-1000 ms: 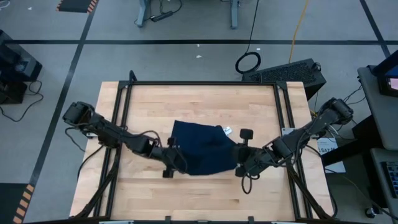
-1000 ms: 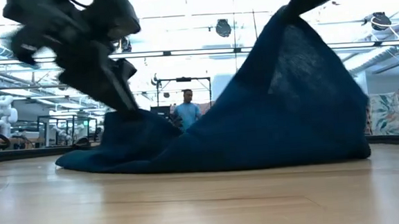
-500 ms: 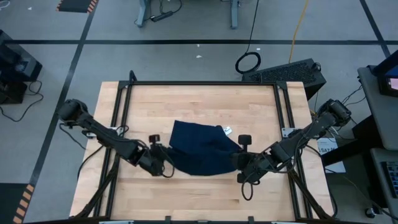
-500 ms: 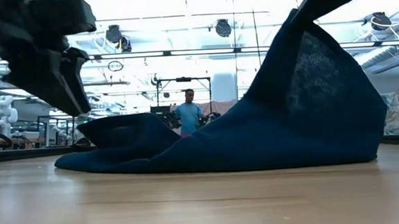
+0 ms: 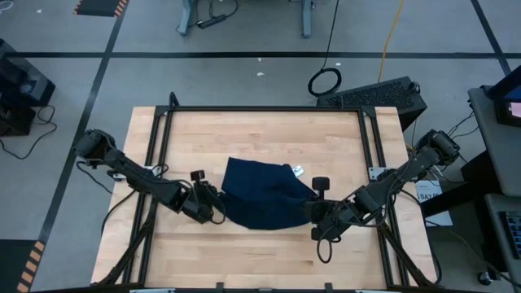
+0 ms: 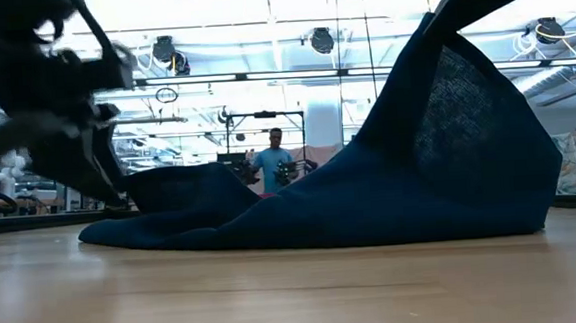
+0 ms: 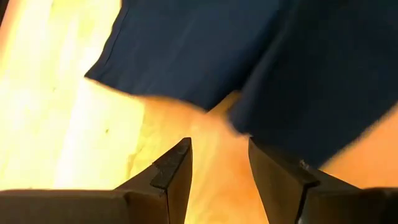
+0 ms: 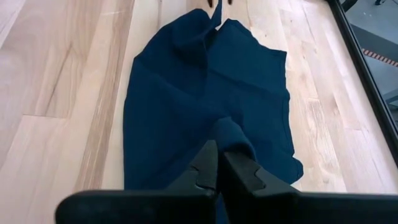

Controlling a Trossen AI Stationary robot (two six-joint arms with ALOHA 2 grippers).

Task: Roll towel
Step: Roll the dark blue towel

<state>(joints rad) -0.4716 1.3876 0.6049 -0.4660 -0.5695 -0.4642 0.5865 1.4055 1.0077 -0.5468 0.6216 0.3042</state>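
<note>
A: Where is the towel [image 5: 262, 197]?

B: On the pale wooden table [image 5: 260, 134], roughly at its middle and a little toward the front edge. It is a dark navy cloth, thin and soft, matte with no pattern. It lies rumpled, not flat: seen from above its outline is an uneven, rounded patch with a small white tag [image 5: 298, 171] at the far right corner.

A: And its shape from the side?

B: In the low view the towel [image 6: 389, 175] rises into a steep peak on the right arm's side, where it is pulled up off the table, and slopes down to a low, folded heap on the other side. The lifted part is thin enough for light to come through the weave.

A: What holds it up?

B: The right gripper [image 8: 217, 165]. Its dark fingers are closed tight together with a pinch of the cloth between them, at the towel's front right edge. From that pinch the towel [image 8: 205, 93] spreads away across the table in soft creases.

A: The left gripper?

B: The left gripper [image 7: 219, 163] is low over the table beside the towel's left edge, its two dark angular fingers spread apart with bare wood between them. The towel [image 7: 261, 56] lies just ahead of the fingertips, not touched by them.
</note>
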